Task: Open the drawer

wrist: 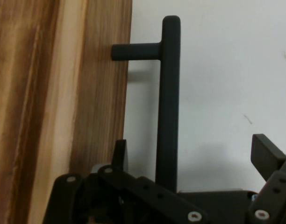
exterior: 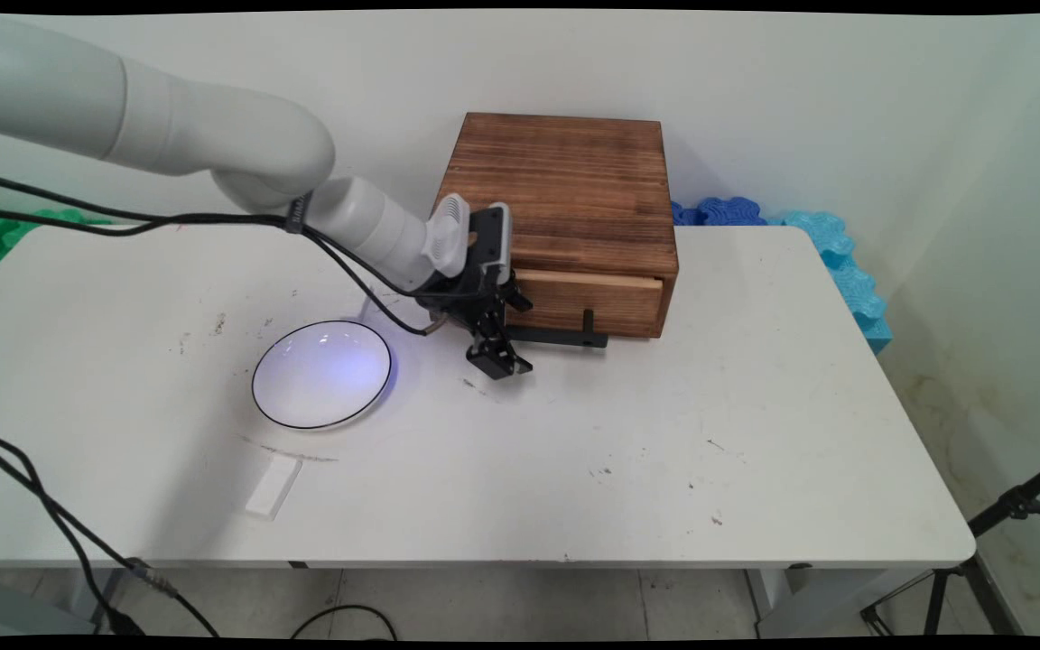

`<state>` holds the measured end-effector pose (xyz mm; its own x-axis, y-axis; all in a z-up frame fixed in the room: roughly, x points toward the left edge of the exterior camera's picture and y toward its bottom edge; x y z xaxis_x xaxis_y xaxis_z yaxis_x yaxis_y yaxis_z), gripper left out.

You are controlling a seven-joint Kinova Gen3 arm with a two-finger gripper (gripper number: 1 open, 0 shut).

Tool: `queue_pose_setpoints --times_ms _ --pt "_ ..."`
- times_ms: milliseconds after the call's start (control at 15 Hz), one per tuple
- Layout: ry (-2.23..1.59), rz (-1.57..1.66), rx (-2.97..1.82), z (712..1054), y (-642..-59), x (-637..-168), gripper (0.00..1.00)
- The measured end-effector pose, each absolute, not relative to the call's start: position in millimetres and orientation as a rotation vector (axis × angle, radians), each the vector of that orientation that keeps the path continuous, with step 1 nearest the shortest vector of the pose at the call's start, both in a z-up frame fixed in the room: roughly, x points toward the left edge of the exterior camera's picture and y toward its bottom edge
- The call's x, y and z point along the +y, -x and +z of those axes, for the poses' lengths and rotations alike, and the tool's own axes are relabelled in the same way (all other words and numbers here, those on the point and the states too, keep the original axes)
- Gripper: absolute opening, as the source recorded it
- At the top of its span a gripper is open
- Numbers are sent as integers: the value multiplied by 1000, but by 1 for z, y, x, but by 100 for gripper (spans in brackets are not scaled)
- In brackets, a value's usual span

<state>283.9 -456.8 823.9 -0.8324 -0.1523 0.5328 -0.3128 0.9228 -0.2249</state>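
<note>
The black tool (wrist: 187,161), fingers apart, straddles the matte black bar handle (wrist: 168,102) of one grainy wooden drawer box (exterior: 574,190); contact seems absent. One round white plate (exterior: 321,375) lies nearby on the tabletop (exterior: 664,451).

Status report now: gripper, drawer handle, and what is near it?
Gripper open, jaws astride the black handle, not closed on it. Handle on wooden drawer box. White plate beside gripper, apart.

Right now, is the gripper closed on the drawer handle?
No: in the hand view the gripper is open, its fingers spread to either side of the black handle without pinching it.
</note>
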Motion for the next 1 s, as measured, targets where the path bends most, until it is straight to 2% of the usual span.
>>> queue_pose_setpoints --times_ms 1000 --pt "-329 391 -2592 801 -259 -458 100"
